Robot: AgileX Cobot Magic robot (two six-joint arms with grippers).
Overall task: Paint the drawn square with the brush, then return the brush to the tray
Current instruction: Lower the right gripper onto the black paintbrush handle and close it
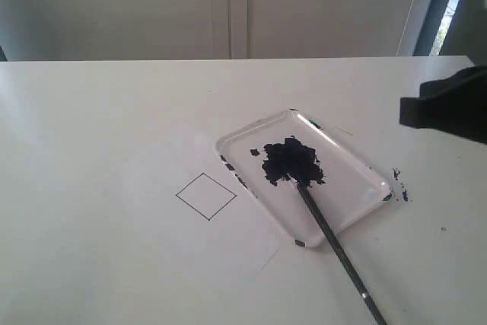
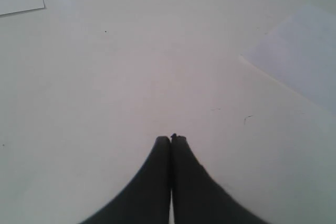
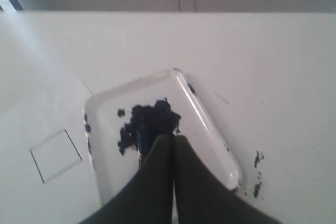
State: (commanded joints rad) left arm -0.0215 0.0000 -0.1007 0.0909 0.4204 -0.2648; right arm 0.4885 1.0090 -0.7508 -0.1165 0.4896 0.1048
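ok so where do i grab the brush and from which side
Probably the bare handle of the brush just outside the tray rim, clear of the tip lying in the paint blot. Bring the right pincer down from above, across the thin shaft, which seems propped on the rim there.

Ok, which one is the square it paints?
Find the white table, then the clear tray with the dark paint blot. Beside it, on the left in the exterior view, is the drawn square: a thin black outline, empty inside, unlike the loose paint specks past the tray's other side.
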